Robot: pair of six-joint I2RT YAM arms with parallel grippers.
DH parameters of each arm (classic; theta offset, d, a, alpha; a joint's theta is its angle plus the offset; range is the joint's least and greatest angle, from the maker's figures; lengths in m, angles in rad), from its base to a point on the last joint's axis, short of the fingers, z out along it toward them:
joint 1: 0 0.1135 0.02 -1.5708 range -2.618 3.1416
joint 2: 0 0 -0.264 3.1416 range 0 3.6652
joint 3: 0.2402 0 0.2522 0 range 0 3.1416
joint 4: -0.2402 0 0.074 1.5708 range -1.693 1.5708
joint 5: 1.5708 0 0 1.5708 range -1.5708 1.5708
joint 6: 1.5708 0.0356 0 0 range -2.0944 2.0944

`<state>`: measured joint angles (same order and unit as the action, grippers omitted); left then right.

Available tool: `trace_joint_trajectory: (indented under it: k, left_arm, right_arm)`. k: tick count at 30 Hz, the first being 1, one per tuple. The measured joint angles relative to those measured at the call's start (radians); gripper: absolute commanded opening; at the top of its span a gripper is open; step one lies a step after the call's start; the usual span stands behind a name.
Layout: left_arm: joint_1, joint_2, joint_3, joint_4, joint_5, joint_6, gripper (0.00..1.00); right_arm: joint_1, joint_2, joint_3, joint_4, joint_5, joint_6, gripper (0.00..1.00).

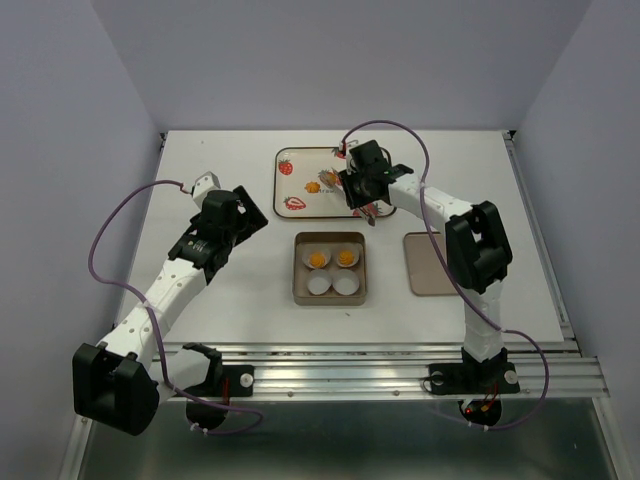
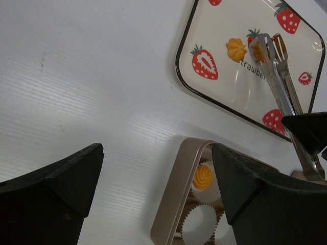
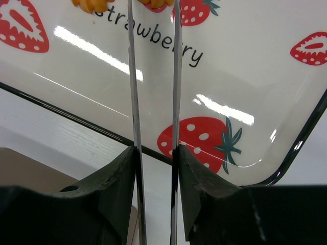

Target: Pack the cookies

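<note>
- 2 cookies (image 1: 318,259) sat in the tin (image 1: 296,272); 2 paper cups (image 1: 319,286) were empty.
- 2 more lay on the tray (image 2: 219,25), 1 between the tongs (image 2: 280,84) clamped in the right jaws.
- Left jaws gaped wide, holding nothing.

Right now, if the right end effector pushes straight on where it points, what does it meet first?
Its tongs lead: their tips flank a cookie on the strawberry tray. The right end effector itself would likely meet that tray next; depth unclear.

light: bright, overhead | glare: streaks on tray (image 3: 265,81) | shadows: soft | focus: sharp
</note>
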<state>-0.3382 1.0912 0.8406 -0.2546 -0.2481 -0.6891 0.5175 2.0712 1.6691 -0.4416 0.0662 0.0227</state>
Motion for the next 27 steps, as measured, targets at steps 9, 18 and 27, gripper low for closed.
trace_joint_trajectory:
  k: [9, 18, 27]
  left_arm:
    - [0.0, 0.0, 0.0, 0.0, 0.0, -0.003, 0.99]
    - [0.0, 0.0, 0.0, 0.0, 0.002, -0.008, 0.99]
    - [0.0, -0.015, 0.0, 0.006, 0.029, -0.013, 0.99]
  right_arm:
    - [0.0, -0.003, 0.0, 0.0, 0.001, 0.0, 0.36]
    - [0.0, -0.168, -0.079, 0.01, 0.001, 0.001, 0.34]
    - [0.003, -0.444, -0.329, 0.046, 0.0, 0.063, 0.34]
